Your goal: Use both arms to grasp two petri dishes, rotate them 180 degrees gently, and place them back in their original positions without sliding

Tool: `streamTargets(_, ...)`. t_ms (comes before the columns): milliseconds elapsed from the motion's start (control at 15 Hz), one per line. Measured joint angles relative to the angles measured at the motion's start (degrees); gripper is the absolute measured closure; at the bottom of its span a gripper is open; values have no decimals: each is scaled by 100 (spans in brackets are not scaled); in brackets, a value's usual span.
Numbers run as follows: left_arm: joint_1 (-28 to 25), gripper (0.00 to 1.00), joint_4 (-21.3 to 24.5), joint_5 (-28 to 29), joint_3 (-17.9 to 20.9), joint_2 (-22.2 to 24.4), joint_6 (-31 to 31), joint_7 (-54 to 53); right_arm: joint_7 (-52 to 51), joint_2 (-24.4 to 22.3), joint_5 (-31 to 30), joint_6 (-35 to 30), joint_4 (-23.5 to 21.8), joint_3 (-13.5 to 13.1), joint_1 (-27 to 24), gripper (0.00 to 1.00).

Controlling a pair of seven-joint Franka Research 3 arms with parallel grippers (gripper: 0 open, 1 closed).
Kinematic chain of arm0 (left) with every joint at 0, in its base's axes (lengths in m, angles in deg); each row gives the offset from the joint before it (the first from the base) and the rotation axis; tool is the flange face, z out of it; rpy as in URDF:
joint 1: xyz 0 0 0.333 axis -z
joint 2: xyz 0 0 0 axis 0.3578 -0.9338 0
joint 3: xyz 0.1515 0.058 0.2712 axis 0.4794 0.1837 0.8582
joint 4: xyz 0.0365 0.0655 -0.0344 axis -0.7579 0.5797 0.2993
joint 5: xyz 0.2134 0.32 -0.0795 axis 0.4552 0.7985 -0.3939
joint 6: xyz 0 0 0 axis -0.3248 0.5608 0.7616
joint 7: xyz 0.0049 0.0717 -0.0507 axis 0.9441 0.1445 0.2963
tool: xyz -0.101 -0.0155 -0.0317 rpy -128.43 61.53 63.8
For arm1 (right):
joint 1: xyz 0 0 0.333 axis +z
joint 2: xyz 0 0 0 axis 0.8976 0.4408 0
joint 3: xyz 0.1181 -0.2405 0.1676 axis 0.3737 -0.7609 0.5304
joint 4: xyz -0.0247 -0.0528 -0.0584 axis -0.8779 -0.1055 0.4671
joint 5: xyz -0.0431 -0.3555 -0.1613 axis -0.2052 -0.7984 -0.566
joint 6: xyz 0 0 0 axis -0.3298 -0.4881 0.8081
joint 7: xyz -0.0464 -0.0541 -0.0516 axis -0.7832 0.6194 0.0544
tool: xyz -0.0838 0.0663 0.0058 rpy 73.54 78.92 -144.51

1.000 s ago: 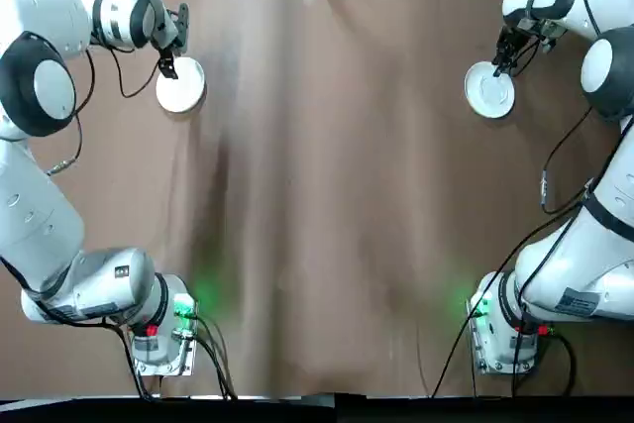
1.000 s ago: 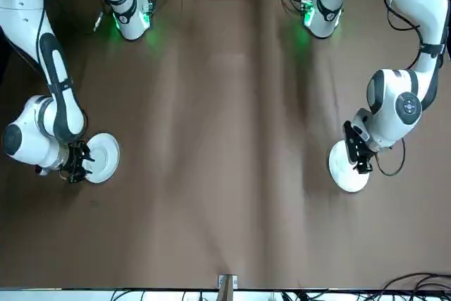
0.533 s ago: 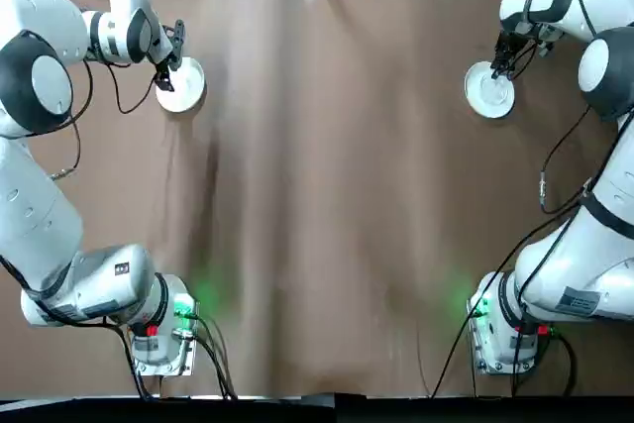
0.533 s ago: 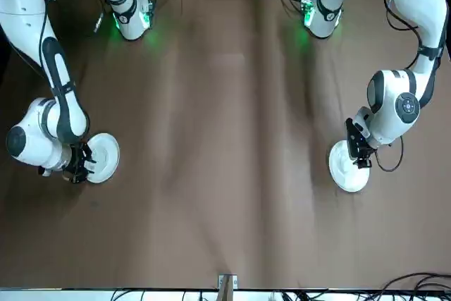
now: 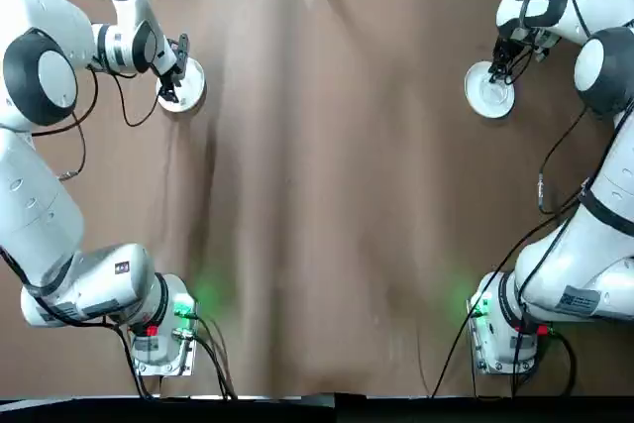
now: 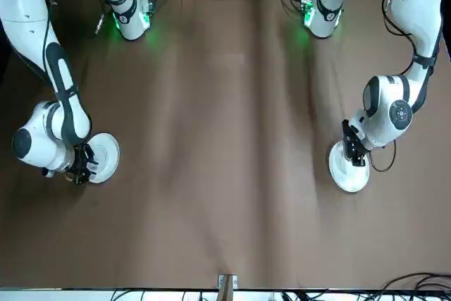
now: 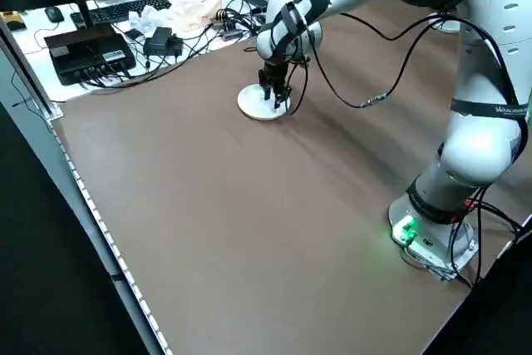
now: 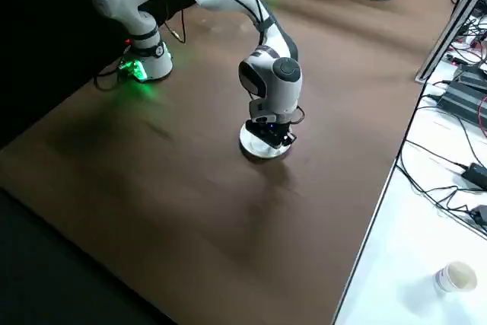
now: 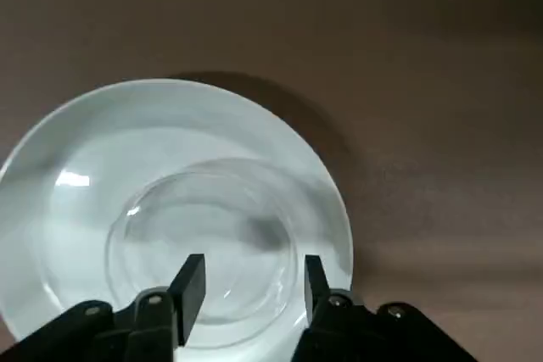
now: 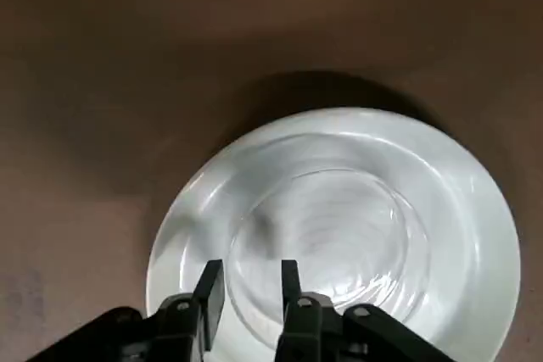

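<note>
Clear petri dishes (image 5: 182,83) (image 5: 490,90), ungrasped: I found left gripper (image 9: 248,281) and right gripper (image 10: 246,286) parted over the rims (approach step); closing comes next.

**Surfaces on the table**

The brown table cover (image 5: 327,195) looks like matt cloth with soft creases. Both petri dishes, left (image 9: 170,209) and right (image 10: 339,226), look like clear plastic, on glossy white plates. The arms (image 6: 49,132) have smooth glossy white shells; the gripper fingers (image 9: 191,281) look matt black.
</note>
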Motion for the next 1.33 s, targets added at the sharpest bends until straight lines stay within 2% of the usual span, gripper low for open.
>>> streamTargets(400, -666, 44, 2, 0, -560, -191, -14, -4, 0, 55, 0, 10, 0, 0, 1, 67)
streamTargets(933, -680, 45, 21, 0, -592, -280, -301, -5, -1, 119, 0, 20, 2, 1, 6, 71)
streamTargets(1333, -679, 48, 82, 0, -596, -331, -446, -12, -1, 119, 0, 35, 63, 13, 39, 82)
